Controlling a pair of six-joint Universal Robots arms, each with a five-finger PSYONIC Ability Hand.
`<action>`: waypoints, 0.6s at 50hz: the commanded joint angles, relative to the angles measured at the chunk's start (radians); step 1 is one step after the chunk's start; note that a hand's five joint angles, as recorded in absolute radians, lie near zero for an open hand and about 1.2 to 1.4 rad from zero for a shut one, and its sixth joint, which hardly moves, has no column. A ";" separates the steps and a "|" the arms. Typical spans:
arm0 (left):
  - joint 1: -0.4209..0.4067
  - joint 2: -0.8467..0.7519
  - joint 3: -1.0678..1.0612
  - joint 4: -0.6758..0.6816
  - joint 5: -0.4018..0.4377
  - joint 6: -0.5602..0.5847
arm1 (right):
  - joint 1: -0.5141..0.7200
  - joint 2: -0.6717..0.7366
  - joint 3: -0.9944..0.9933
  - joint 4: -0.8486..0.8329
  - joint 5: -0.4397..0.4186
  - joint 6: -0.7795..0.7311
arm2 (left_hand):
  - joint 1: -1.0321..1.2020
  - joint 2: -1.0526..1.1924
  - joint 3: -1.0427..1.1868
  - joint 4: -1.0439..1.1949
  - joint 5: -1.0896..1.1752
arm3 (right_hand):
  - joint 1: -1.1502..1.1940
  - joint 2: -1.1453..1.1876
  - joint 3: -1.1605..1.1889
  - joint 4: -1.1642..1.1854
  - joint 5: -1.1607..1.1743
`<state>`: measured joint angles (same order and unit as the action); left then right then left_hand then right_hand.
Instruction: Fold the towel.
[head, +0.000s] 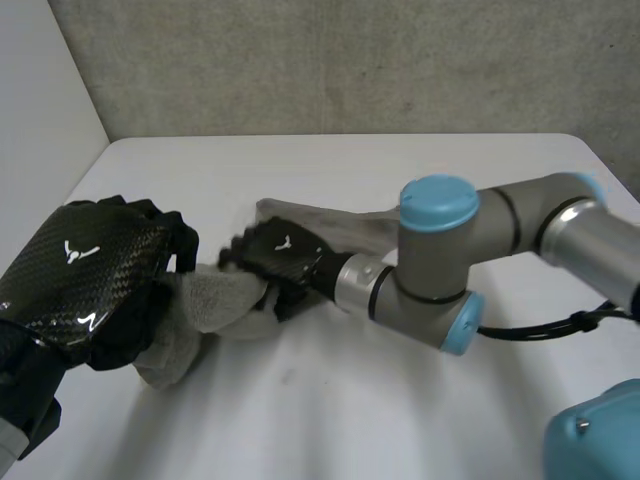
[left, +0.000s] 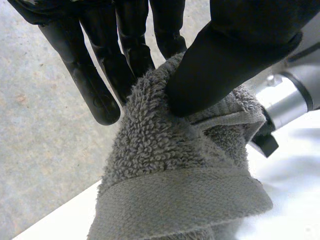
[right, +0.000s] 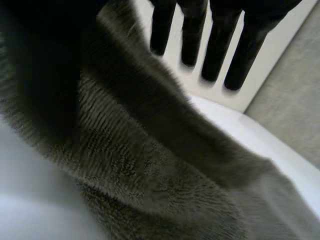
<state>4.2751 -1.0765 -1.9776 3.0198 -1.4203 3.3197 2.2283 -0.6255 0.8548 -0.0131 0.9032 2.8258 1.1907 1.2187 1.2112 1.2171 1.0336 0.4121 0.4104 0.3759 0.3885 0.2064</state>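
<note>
Towel (left: 170, 165) pinched in L hand (left: 225, 55), R hand (head: 283, 250) on it

The white desk (head: 380, 400) spreads beneath the left fingers (left: 95, 95) and the right fingers (right: 215, 55) and runs on past the tips of both. Beyond the left fingers, past the desk's far edge, stands a rough grey wall (head: 330, 60) with a speckled face. Out to the side of the left fingers, away from the right ones, a plain white panel (head: 40, 110) meets that wall in a corner.
</note>
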 joint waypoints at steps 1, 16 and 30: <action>0.008 0.001 -0.018 0.001 -0.008 0.004 | 0.025 0.055 -0.082 -0.011 0.068 -0.016 | 0.206 0.178 0.185 0.179 0.188 | 0.984 0.986 1.020 1.008 1.015; 0.170 -0.137 0.017 0.128 0.006 0.009 | -0.085 -0.503 0.381 -0.027 0.504 -0.280 | 0.206 0.178 0.185 0.179 0.188 | 0.984 0.986 1.020 1.008 1.015; 0.176 -0.374 0.017 0.258 0.001 0.003 | 0.077 -0.596 0.673 0.231 0.671 -0.265 | 0.206 0.178 0.185 0.179 0.188 | 0.984 0.986 1.020 1.008 1.015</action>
<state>4.4566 -1.3389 -1.9610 3.2347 -1.4163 3.3231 2.1750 -1.2631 1.4694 0.0722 1.6282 2.4034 1.1907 1.2187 1.2112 1.2172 1.0337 1.3434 1.1838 1.1886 1.1924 0.9713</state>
